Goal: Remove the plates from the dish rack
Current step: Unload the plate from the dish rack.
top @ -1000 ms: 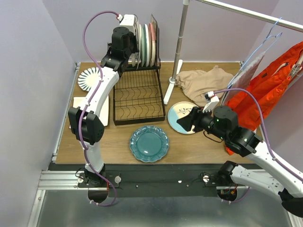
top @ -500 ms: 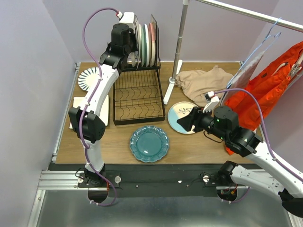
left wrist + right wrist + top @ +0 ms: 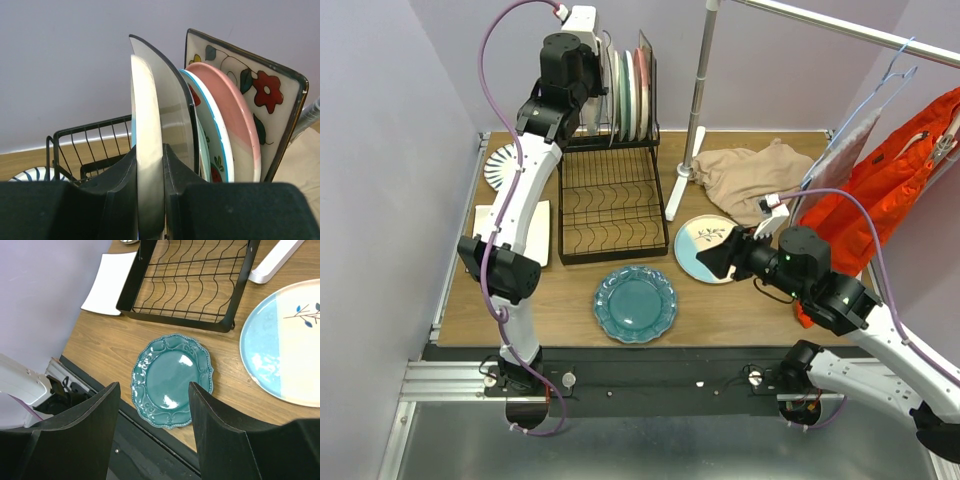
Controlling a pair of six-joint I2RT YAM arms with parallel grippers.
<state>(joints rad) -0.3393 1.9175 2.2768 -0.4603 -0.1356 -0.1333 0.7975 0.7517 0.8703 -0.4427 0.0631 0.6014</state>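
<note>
Left arm had risen at the black wire dish rack, left tool clamped on a cream round plate at the upper slots. Teal scalloped plate, cream-blue plate and striped plate lay on the counter; roughly six were left racked. Right tool hung open, empty.

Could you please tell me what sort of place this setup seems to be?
Probably a lab mock-up for household chores, not a real kitchen: a wooden table boxed by lilac walls, carrying a black wire dish rack, beside a metal clothes rail with an orange garment.
</note>
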